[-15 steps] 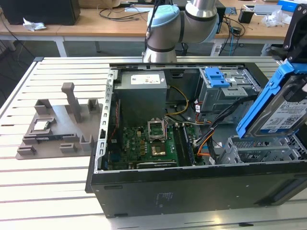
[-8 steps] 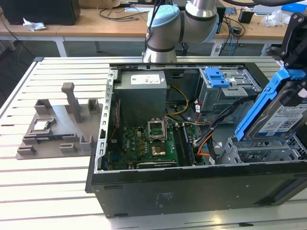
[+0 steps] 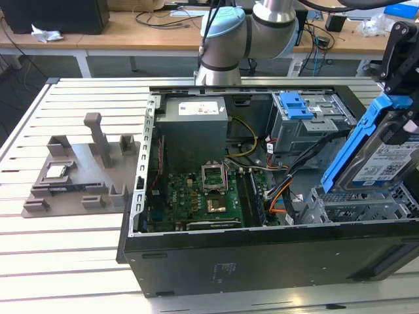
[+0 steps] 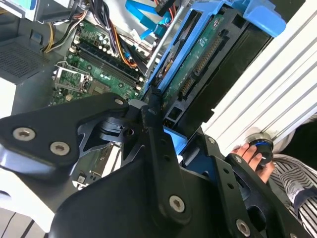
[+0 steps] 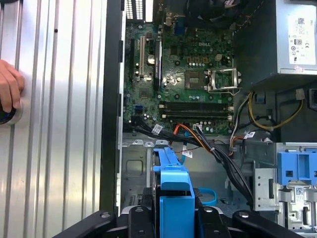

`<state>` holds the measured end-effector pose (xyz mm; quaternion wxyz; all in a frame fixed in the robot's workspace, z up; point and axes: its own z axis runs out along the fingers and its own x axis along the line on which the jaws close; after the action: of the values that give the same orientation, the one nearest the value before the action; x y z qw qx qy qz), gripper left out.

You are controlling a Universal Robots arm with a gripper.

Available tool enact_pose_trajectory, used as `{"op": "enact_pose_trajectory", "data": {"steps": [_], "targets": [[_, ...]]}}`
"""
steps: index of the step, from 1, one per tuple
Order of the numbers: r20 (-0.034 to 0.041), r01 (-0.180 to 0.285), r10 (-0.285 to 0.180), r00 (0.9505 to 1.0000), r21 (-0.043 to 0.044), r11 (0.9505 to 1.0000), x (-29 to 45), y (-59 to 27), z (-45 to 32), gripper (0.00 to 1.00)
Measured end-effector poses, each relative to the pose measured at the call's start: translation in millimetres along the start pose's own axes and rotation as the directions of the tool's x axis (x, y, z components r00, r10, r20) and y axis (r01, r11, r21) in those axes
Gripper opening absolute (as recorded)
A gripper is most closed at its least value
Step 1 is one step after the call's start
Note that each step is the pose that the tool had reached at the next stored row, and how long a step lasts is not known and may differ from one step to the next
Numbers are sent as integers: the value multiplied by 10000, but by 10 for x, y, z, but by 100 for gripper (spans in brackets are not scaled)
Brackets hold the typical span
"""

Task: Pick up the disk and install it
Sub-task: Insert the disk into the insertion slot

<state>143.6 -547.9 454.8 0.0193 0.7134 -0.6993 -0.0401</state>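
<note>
Blue plastic frames the disk (image 3: 386, 163), which we see hanging steeply tilted at the exterior view's right, above the end of the open computer case (image 3: 262, 261). Its long axis slopes from a low end just over the metal drive cage (image 3: 366, 203) up to a high end beneath the gripper (image 3: 396, 121). The white-labelled face is turned towards the exterior camera. In the second wrist view the opposite side shows, with the green circuit board of the disk (image 4: 208, 54) running away from the gripper (image 4: 173, 134) towards the inside of the case. The black fingers (image 4: 153, 129) are clamped on the upper end of the blue frame, so the disk extends downward and away from them and touches nothing else that we can make out. In the first wrist view the motherboard (image 5: 188, 84) lies beyond the frame's edge (image 5: 173, 198). A person's hand (image 5: 9, 91) rests on a knob at the slatted table (image 5: 59, 124), beside the case.
</note>
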Motion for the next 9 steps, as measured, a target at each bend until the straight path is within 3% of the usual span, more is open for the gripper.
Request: {"op": "enact_pose_trajectory", "data": {"steps": [4,9], "targets": [[-114,-159,159,9998,3,9999,-21,-4,28,36],[-111,-179,179,9998,4,9998,-30,-7,58,36]]}}
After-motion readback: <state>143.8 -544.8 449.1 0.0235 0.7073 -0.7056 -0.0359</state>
